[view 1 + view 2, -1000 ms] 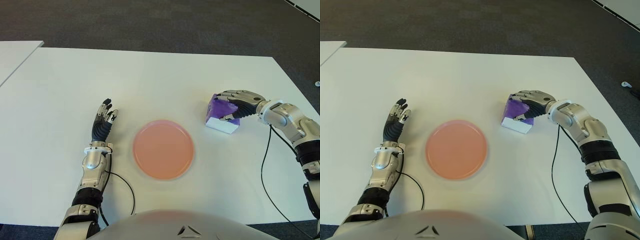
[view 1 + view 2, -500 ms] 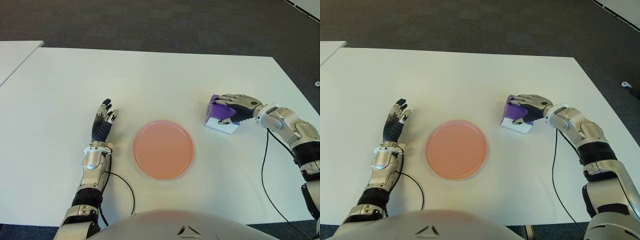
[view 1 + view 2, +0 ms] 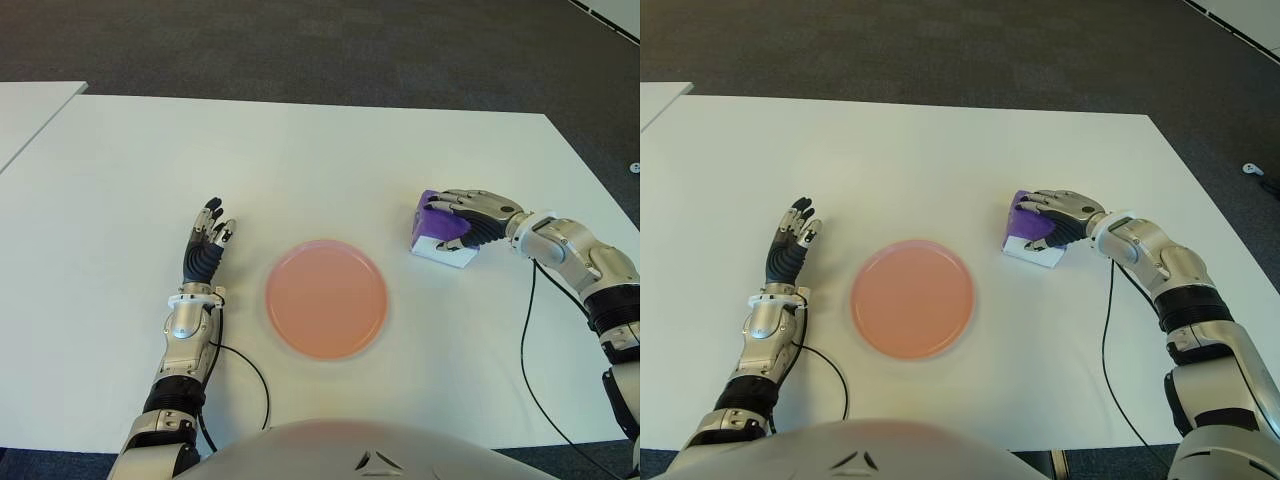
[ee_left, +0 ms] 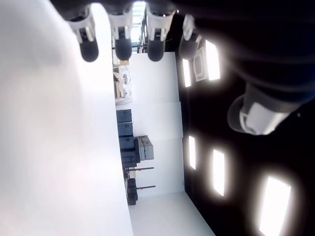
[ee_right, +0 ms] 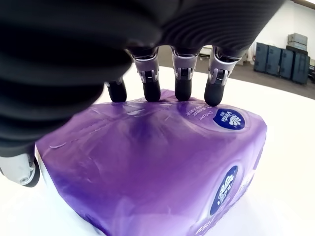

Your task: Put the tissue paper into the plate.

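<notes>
A purple tissue paper pack (image 3: 429, 212) with a white base stands on the white table (image 3: 300, 160), to the right of the round pink plate (image 3: 326, 298). My right hand (image 3: 462, 218) covers the pack from the right. Its fingers (image 5: 182, 91) curl over the top of the pack (image 5: 162, 162) and the thumb presses the near side, but the hand is still open around it. The pack still touches the table. Nothing lies in the plate. Left of the plate my left hand (image 3: 205, 245) shows turned on its edge and idle, its fingers (image 4: 120, 46) stretched out and holding nothing.
A black cable (image 3: 528, 350) trails from my right forearm across the table toward the near edge. Another cable (image 3: 245, 370) loops beside my left forearm. A second white table corner (image 3: 30, 110) shows at the far left. Dark carpet lies beyond the far edge.
My right hand has sunk a little and its fingers are still spread over the pack. The pack has stayed where it was. My left hand has not moved.
</notes>
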Available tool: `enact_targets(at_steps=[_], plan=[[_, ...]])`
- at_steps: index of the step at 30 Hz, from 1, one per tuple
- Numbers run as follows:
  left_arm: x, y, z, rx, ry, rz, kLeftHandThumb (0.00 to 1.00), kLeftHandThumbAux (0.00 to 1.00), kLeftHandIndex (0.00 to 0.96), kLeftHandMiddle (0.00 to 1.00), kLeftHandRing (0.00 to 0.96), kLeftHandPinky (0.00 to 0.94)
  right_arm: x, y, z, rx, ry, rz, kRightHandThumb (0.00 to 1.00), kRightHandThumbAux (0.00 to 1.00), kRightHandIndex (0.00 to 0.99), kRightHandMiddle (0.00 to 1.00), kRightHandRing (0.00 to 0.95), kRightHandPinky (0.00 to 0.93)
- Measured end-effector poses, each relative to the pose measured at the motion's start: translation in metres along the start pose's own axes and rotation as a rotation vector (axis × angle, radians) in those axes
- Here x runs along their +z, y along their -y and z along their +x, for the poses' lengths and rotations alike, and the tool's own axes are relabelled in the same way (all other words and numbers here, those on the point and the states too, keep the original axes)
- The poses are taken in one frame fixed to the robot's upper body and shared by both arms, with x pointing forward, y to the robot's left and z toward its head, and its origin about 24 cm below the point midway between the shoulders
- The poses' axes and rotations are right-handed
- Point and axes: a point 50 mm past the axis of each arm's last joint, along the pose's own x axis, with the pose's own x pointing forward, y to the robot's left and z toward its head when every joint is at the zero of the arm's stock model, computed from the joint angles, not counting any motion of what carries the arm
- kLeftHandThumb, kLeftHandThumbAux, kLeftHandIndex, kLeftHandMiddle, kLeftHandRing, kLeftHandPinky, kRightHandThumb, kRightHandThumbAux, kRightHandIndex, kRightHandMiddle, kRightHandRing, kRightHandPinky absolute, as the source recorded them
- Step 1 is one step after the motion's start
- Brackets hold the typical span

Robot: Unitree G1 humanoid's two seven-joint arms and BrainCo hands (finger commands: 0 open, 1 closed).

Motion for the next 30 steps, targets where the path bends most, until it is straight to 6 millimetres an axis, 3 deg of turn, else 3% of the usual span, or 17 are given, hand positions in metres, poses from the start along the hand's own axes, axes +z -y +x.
enact_targets(at_steps=[20, 30], plan=[[0.0, -0.001, -0.002, 0.009, 0.001, 0.004, 0.0, 0.47, 0.0, 0.0, 0.0, 0.0, 0.009, -0.018, 0.006, 0.013, 0.013, 0.045, 0.329, 0.44, 0.0, 0.0, 0.0, 0.0], [0.0, -0.001, -0.002, 0.017, 0.003, 0.005, 0.0, 0.472, 0.0, 0.0, 0.0, 0.0, 0.007, -0.04, 0.026, -0.044, -0.048, 0.081, 0.439, 0.452, 0.0, 0.0, 0.0, 0.0]])
